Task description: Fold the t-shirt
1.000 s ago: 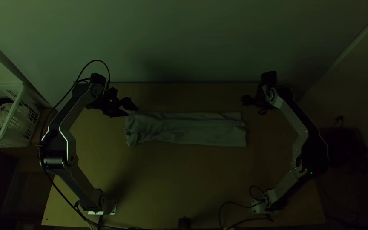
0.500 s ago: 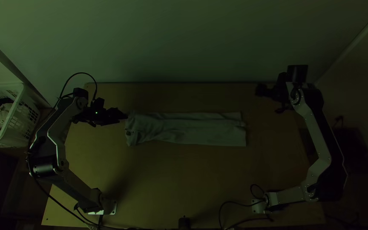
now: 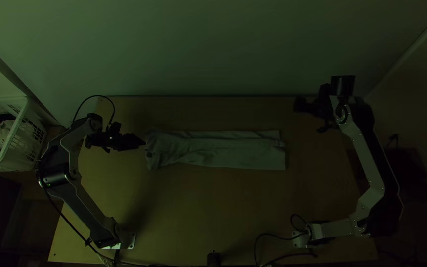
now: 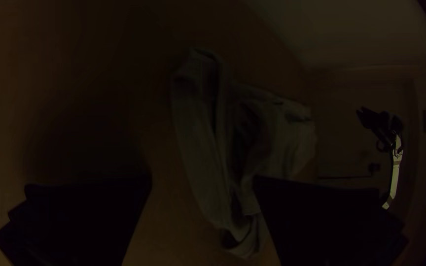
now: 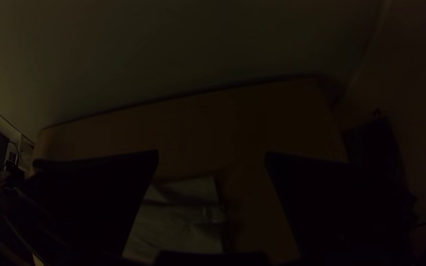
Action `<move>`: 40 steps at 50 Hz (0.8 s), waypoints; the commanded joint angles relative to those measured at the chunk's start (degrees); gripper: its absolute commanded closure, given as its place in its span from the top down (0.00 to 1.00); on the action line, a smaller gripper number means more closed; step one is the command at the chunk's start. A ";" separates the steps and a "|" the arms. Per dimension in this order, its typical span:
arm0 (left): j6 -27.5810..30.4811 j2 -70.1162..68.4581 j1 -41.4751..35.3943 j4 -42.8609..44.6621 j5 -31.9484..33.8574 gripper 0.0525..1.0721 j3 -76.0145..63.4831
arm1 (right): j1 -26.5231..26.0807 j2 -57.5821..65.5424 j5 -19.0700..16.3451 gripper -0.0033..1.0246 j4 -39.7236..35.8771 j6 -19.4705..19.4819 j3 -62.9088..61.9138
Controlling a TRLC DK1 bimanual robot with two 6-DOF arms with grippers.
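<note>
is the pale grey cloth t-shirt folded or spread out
Folded: the pale grey cloth t-shirt lies as a long narrow strip across the table, with layered edges and some wrinkles.

Draws the left gripper (image 3: pixel 144 143) outward and back toward its base, beside the t-shirt (image 3: pixel 218 148); swings the right gripper (image 3: pixel 308 116) outward, then eases it slightly inward.

Creased t-shirt (image 4: pixel 193 148) on table (image 4: pixel 168 226)

You can read no text or numbers here. No label, brand or sign is legible to you.
</note>
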 commanded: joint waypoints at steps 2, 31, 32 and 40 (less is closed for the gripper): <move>3.19 2.63 0.22 -2.67 2.45 0.96 0.68 | 1.41 -2.25 -0.44 0.96 0.04 -0.08 -1.96; -10.70 5.00 -14.90 4.80 2.01 0.96 3.05 | 4.49 -3.83 0.17 0.96 0.31 1.94 -0.81; -11.40 5.17 -15.34 5.24 1.75 0.96 3.23 | 4.58 -4.10 0.17 0.96 0.31 2.03 -0.81; -17.38 4.21 -18.86 9.46 -1.77 0.96 2.26 | 5.02 -6.29 0.17 0.96 0.31 2.12 -2.48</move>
